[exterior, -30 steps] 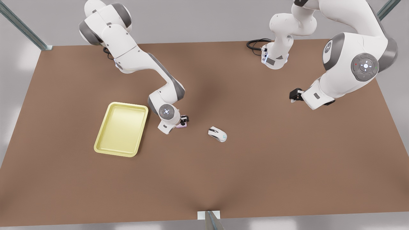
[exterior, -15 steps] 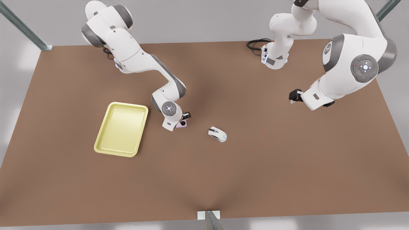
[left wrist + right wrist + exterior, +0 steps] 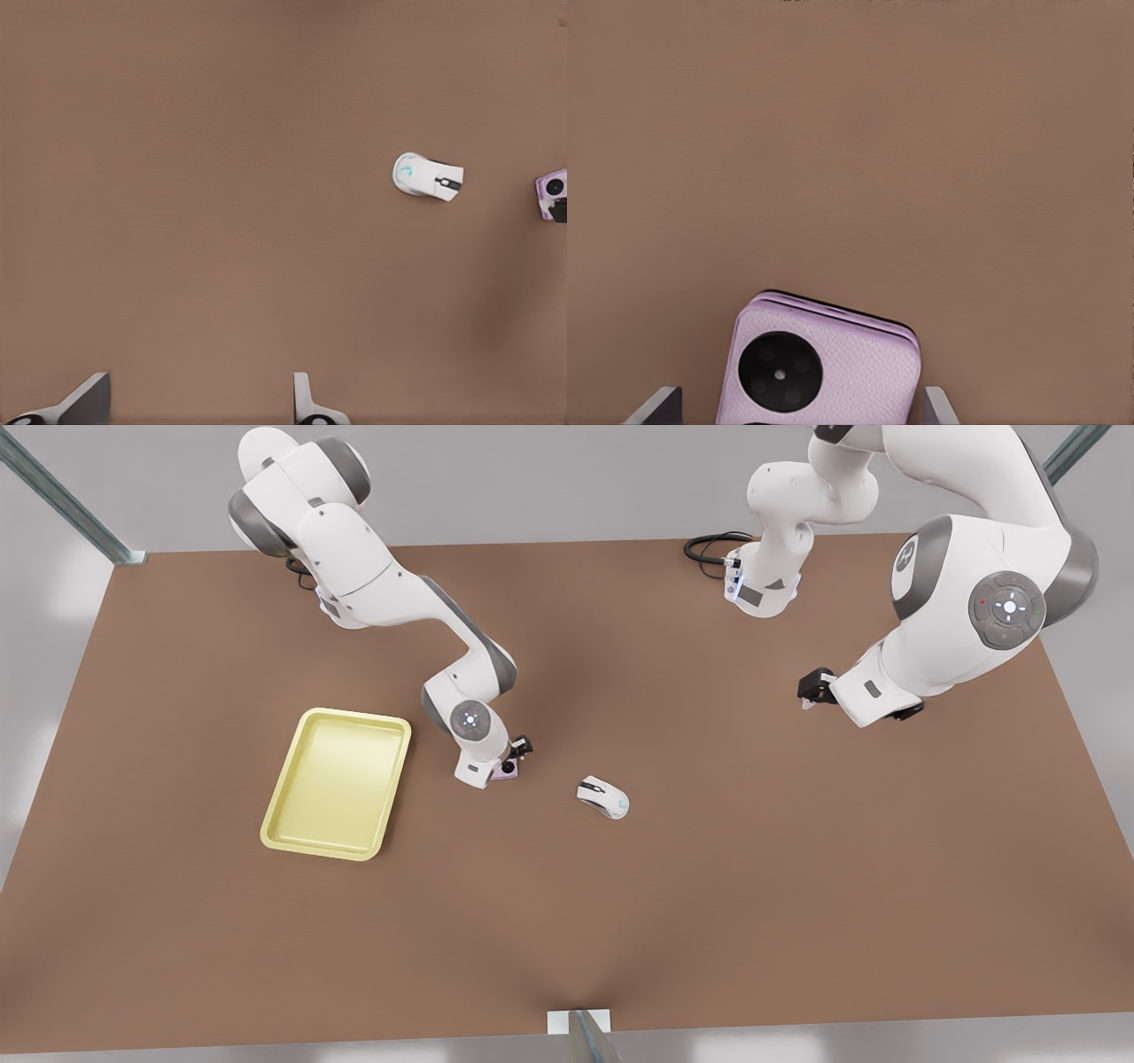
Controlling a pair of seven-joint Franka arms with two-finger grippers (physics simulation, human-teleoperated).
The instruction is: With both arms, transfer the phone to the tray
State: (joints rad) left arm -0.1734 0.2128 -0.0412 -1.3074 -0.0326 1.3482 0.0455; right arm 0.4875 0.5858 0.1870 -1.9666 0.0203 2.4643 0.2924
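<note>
The right hand sits low over the phone on the brown desk, just off the tray's edge toward the front view's right. In the right wrist view the pale pink phone lies flat between the two grey fingertips, its black round lens face up; the fingers stand apart on either side of it, and whether they press its edges cannot be told. The front view hides most of the phone under the arm's white wrist, leaving a pink corner and a dark circle.

The left hand hangs above bare desk far toward the front view's right, well apart from the phone. Its wrist view shows its pale fingertips spread wide with nothing between them, and farther off the white and grey mouse with the phone beyond it at the frame edge.

In the front view the mouse lies near the phone, on the side away from the tray. The yellow tray holds nothing. A black cable coils beside the arm base at the desk's far edge.
</note>
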